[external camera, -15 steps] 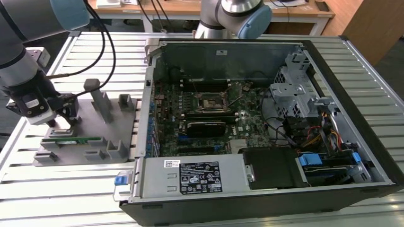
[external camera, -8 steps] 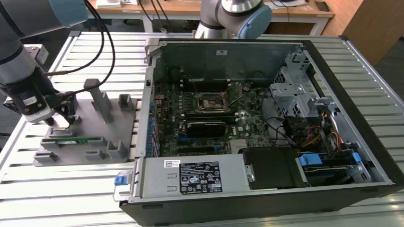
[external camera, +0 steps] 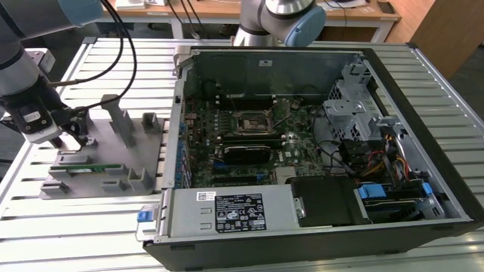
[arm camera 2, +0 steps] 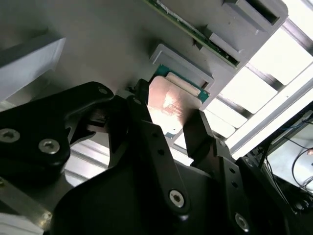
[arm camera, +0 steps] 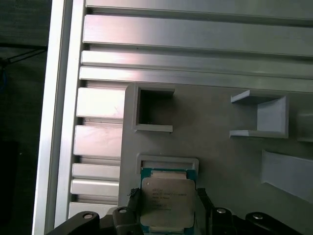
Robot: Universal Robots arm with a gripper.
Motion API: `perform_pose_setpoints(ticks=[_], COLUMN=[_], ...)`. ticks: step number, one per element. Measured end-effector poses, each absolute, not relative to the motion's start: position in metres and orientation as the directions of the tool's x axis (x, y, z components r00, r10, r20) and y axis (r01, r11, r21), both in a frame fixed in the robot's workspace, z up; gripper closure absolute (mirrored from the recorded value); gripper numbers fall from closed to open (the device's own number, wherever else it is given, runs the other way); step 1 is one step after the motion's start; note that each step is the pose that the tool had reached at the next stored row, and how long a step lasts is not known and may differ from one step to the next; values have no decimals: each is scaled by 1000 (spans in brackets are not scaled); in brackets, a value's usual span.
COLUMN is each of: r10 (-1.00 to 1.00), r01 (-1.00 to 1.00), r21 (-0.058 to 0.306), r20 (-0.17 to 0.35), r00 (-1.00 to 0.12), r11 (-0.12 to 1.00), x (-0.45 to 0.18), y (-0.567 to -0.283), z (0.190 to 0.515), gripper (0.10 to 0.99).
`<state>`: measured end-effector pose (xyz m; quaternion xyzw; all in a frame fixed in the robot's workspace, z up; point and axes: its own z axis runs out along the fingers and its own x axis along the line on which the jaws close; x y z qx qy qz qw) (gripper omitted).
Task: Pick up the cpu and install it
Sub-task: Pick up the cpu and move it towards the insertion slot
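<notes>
Silvery metal tops the cpu, which lies flat and face up in a shallow nest on a grey plastic fixture. A green border shows around the plate in both wrist views. Its outline is close to square, so no long axis stands out. One edge butts squarely against the nest's raised lip, and the lines of print on the plate run parallel to that lip. The end effector is down over this spot, and its two black fingers sit against the two edges that run away from the lip. They pinch the cpu from both sides while it rests in the nest. The nest sits close to one edge of the fixture, with the aluminium slats of the desk just beyond. A square pocket lies beside it, on the far side of the lip. In the exterior view the fixture lies on the desk at the exterior view's left, just beside the open computer case. The arm's wrist hangs over the fixture's left part. A green memory stick rests along the fixture's near side. Inside the case, on the motherboard, the black-framed socket lies well apart from the end effector, toward the exterior view's right.
</notes>
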<state>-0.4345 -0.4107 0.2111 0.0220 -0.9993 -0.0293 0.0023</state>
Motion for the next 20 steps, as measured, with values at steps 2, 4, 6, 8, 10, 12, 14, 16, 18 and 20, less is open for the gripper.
perform_pose_setpoints(ticks=[2,4,6,8,10,12,14,16,18,20], r10=[-44,-44,-44,-44,-44,-44,-44,-44,-44,-44], r01=[-44,-44,-44,-44,-44,-44,-44,-44,-44,-44], r21=[62,62,62,62,62,62,62,62,62,62], r20=[3,3,3,3,3,3,3,3,3,3], r00=[-999,-999,-999,-999,-999,-999,-999,-999,-999,-999], r11=[997,997,997,997,997,997,997,997,997,997], x=[-434,-435,-435,-435,-435,-435,-435,-435,-435,-435], y=[-411,-411,-411,-411,-411,-411,-411,-411,-410,-410], z=[213,213,214,215,216,217,219,221,222,223], gripper=[557,557,557,557,557,557,557,557,557,557])
